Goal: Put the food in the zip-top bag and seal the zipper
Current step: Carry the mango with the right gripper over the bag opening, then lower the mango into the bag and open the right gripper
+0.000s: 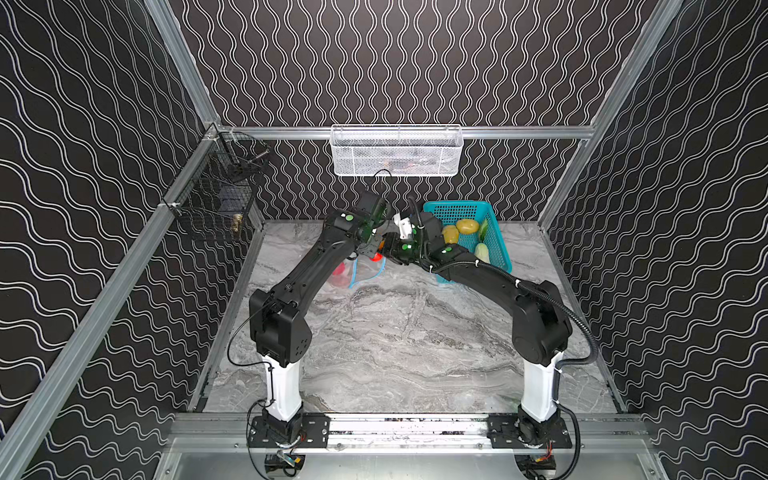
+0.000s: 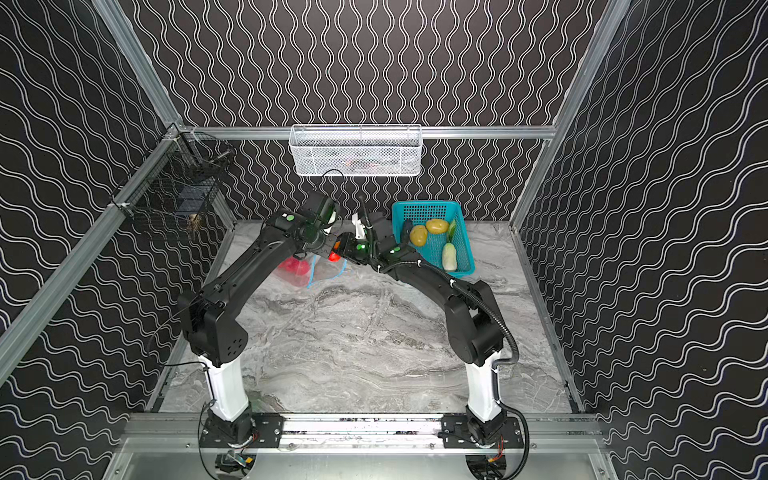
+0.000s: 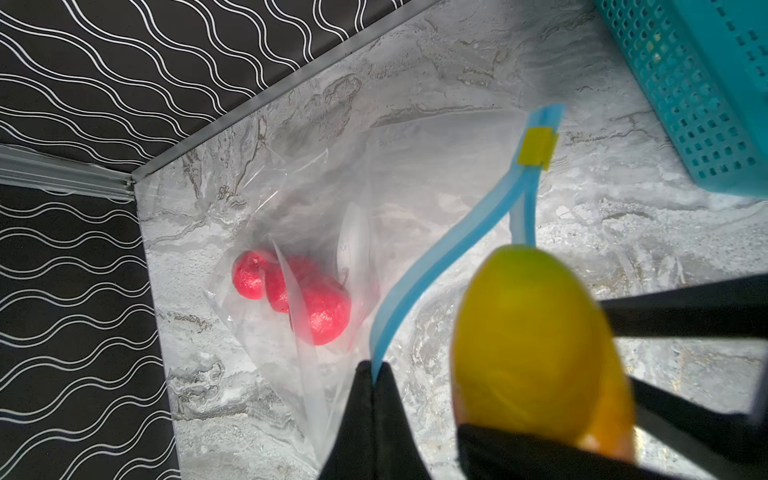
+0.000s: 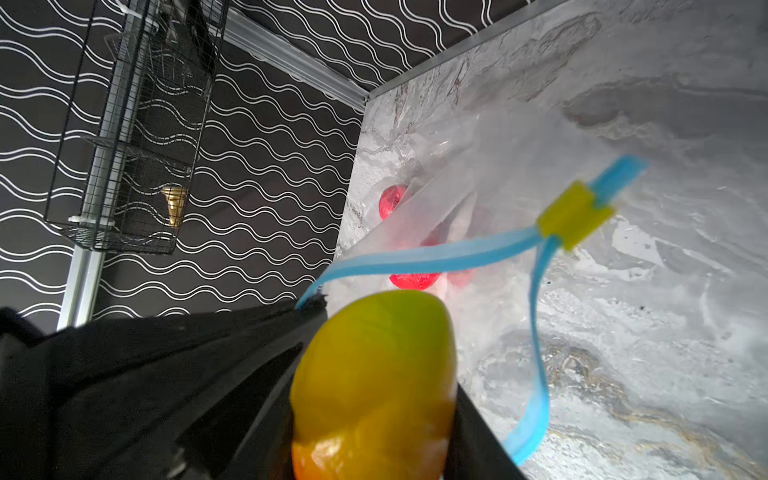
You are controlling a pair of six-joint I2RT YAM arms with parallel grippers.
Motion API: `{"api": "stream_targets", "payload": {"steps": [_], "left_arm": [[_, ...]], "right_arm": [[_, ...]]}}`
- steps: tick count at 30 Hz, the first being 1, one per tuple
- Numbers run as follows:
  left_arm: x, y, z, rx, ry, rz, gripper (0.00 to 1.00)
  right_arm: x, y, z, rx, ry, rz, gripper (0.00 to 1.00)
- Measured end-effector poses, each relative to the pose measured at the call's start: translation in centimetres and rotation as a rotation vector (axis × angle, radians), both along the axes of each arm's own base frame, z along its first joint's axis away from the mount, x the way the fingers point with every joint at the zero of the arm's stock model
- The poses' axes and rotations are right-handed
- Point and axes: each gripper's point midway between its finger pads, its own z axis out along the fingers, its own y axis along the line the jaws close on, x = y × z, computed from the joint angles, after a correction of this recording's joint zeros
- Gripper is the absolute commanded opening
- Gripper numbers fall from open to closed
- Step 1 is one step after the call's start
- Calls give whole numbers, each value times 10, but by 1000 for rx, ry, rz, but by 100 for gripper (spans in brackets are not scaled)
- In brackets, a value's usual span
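The zip-top bag (image 3: 316, 187) lies at the back left of the table, also seen in a top view (image 1: 365, 272), with three red tomatoes (image 3: 324, 316) inside. My left gripper (image 3: 376, 374) is shut on the light-blue zipper (image 3: 457, 232) and lifts one lip, so the mouth gapes. The yellow slider (image 3: 537, 148) sits at the far end. My right gripper (image 4: 374, 415) is shut on a yellow-green piece of food (image 4: 374, 365) with an orange base, just above the open mouth. Two potatoes (image 2: 436, 225), a radish (image 2: 449, 256), a dark cucumber (image 2: 406, 228) and a green vegetable (image 1: 483, 228) lie in the teal basket (image 1: 496, 249).
The teal basket stands just right of both grippers at the back. A white mesh basket (image 1: 397, 151) hangs on the back wall above them. A black wire rack (image 1: 220, 195) hangs on the left wall near the bag. The bag lies close to the table's back-left corner.
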Motion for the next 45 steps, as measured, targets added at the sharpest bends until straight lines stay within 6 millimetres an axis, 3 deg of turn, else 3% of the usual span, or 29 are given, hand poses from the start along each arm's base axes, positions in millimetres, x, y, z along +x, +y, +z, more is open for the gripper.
{"api": "stream_targets", "payload": {"steps": [9, 11, 17, 19, 27, 45], "left_arm": [[-4, -3, 3, -22, 11, -12, 0], [-7, -4, 9, -36, 5, -18, 0], [-10, -3, 18, -49, -9, -20, 0], [-10, -3, 19, -54, -10, -22, 0], [-11, 0, 22, -45, -19, -15, 0], [-11, -1, 23, -53, -18, -20, 0]], "right_arm": [[-7, 19, -17, -10, 31, 22, 40], [-6, 21, -18, -8, 31, 23, 44], [4, 24, -19, -9, 44, -8, 77], [7, 25, -23, -17, 52, -14, 98], [6, 21, -29, -34, 77, -34, 99], [1, -3, -6, -124, 24, -94, 99]]}}
